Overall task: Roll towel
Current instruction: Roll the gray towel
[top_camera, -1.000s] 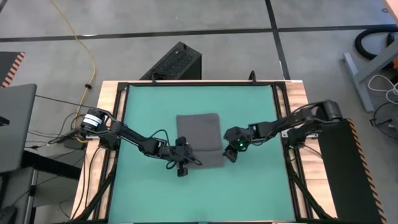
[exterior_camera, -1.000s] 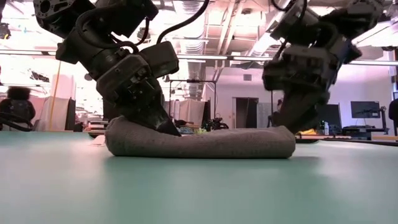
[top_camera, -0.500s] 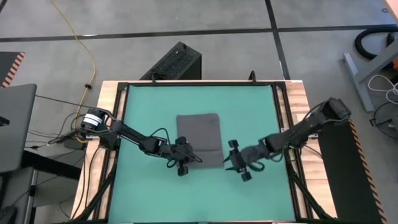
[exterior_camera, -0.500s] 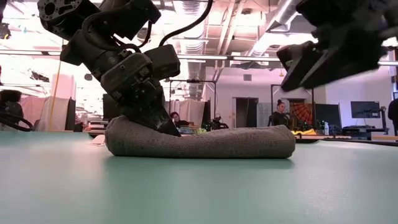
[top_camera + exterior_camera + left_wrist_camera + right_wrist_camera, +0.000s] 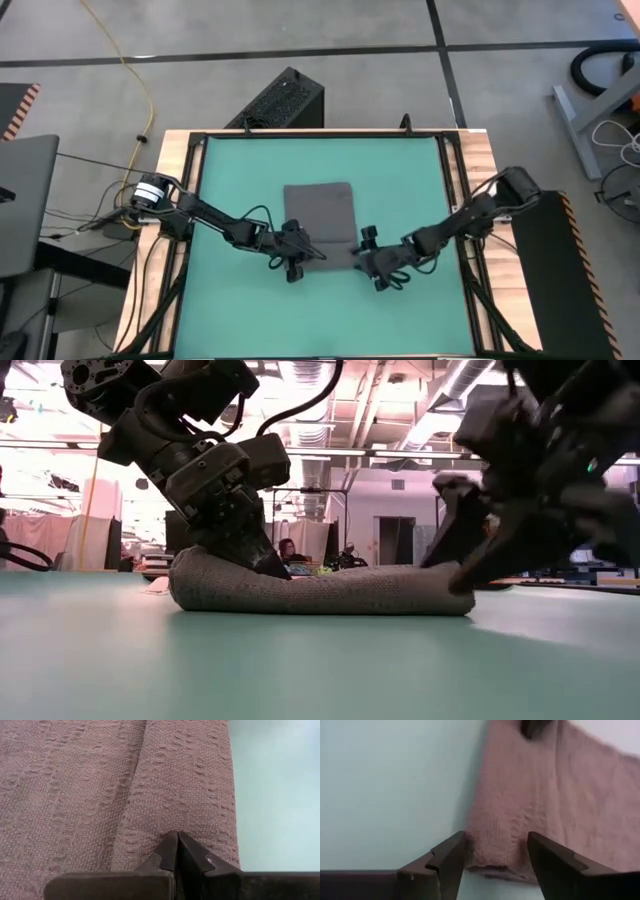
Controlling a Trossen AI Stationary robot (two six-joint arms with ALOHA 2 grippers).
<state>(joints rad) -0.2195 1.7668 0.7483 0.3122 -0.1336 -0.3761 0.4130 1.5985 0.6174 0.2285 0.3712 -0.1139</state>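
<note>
From above, you see the towel (image 5: 321, 225) lying in the middle of the green mat (image 5: 230, 165), its long axis running near to far, with the near end thickened into the start of a roll. Your left gripper (image 5: 297, 257) sits on that near end's left corner and your right gripper (image 5: 368, 254) is just off its right corner, so both arms are about equally close and the roll has to travel away from you, toward the far edge. Across the table at mat level, you get what the overhead hides: the near fold is a low, rounded bulge, higher under the left gripper (image 5: 262, 560) than at the right, where the right gripper (image 5: 462, 555) stands spread beside the end of the cloth. In the left wrist view your left fingers (image 5: 176, 851) are pressed together with the tips on the weave of the towel (image 5: 125, 785); whether any cloth is pinched between them you cannot tell. In the right wrist view your right fingers (image 5: 451, 857) stand apart, straddling the towel's corner (image 5: 495, 857) without clamping it, the mat bare beside it.
</note>
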